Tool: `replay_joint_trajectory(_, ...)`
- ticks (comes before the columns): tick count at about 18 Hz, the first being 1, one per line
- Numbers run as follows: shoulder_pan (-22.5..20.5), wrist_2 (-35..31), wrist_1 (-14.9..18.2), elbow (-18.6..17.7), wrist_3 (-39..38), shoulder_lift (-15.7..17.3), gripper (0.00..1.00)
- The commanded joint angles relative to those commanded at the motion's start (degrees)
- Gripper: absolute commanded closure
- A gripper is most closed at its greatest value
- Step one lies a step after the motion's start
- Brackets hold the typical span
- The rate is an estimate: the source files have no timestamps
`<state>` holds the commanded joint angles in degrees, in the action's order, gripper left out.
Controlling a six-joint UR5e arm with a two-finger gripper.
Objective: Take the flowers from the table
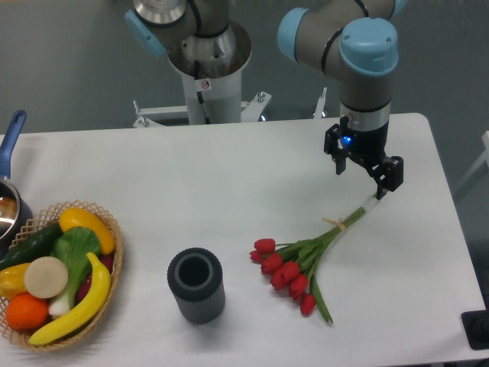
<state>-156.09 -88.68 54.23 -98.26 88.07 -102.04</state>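
Observation:
The flowers (290,271), a bunch of red tulips with green leaves, lie on the white table (229,183) at the right front. The blooms point to the front left. The tied pale stems (353,217) run up to the back right. My gripper (362,180) hangs over the far end of the stems with its two black fingers spread apart. It is open and holds nothing. One fingertip (388,183) looks right by the stem tip; I cannot tell whether it touches it.
A dark grey ribbed cylinder vase (196,284) stands left of the flowers. A wicker basket (114,260) of fruit and vegetables sits at the front left. A pot with a blue handle (9,138) is at the left edge. The arm's base (206,69) stands behind the table.

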Motion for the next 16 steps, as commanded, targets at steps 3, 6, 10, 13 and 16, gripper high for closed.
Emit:
replay_joint_trajectory(3,0.0,0.0,0.0,-0.35,0.0,0.17,0.0)
replay_joint_trajectory(6,0.0,0.7,0.09,0.52,-0.35,0.7,0.0)
replay_joint_trajectory(10,0.18,1.66,-0.52,0.88,-1.84,1.32,0.0)
replay_joint_trajectory(13,-1.31,10.43,-0.09,2.99,-6.84,0.79,0.0)
replay_joint_trajectory(16,-1.76,11.6,0.09,3.34,-6.86,-1.31,0.0)
